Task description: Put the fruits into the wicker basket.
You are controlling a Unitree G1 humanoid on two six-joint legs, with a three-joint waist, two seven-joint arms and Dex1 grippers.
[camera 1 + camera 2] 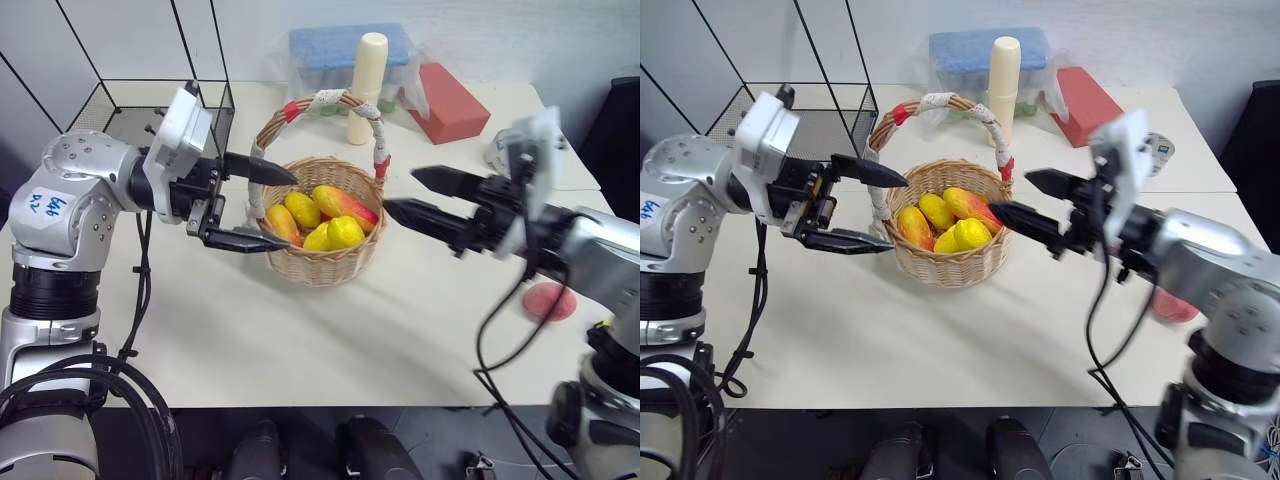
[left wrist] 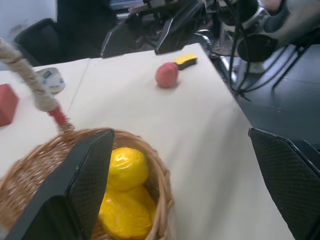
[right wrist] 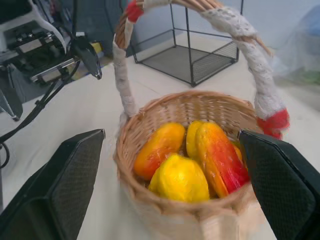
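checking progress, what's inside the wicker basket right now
The wicker basket holds several yellow and yellow-and-red fruits piled together. Anything beneath them, and the basket's floor, is covered.

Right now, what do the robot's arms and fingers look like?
Both arms are shiny silver metal with black joints and black cables. Each gripper, left and right, has two black pointed fingers and a white box at the wrist. The left arm carries a white sticker with blue writing.

A cream-white table fills the scene, with a pale wall along its far edge at twelve o'clock, a black wire-frame bin at ten o'clock, dark floor below the near edge at six o'clock, and a black chair at three o'clock.
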